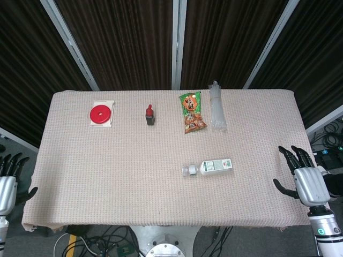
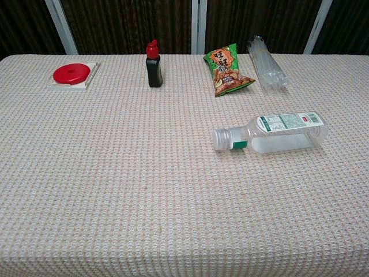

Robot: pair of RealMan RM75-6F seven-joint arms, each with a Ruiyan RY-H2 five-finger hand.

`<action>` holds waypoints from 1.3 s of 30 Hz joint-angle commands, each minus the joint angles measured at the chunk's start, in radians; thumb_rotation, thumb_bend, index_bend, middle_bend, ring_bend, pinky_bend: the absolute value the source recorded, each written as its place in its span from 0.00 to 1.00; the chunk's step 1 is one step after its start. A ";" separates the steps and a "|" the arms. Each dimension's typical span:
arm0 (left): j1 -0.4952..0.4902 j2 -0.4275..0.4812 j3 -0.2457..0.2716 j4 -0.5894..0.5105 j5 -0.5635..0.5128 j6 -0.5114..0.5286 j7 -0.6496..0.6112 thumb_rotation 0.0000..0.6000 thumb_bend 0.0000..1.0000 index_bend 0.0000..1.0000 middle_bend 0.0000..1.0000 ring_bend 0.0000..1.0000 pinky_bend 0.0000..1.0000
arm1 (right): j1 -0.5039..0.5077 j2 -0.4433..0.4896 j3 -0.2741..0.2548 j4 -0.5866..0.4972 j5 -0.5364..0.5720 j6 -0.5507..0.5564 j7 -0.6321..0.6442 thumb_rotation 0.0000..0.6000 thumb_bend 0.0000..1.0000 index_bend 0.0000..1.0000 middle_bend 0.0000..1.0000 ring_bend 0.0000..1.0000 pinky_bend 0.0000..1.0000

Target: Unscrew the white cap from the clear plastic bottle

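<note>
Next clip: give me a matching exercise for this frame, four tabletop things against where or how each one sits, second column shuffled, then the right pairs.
Things:
1. clear plastic bottle
2. dark bottle with red cap
3. green snack bag
4. red disc

Place or state:
A. standing upright at the far side, between the disc and the snack bag
B. on a white square tray at the far left
C. lying on its side, white cap pointing left
D. lying flat beside a bundle of clear straws

Pairs: 1-C, 2-A, 3-D, 4-B
</note>
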 commanded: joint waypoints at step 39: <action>0.016 0.028 0.012 -0.026 0.000 -0.003 -0.021 1.00 0.16 0.17 0.10 0.03 0.02 | 0.481 -0.269 0.028 0.221 0.157 -0.672 -0.131 1.00 0.11 0.05 0.17 0.00 0.04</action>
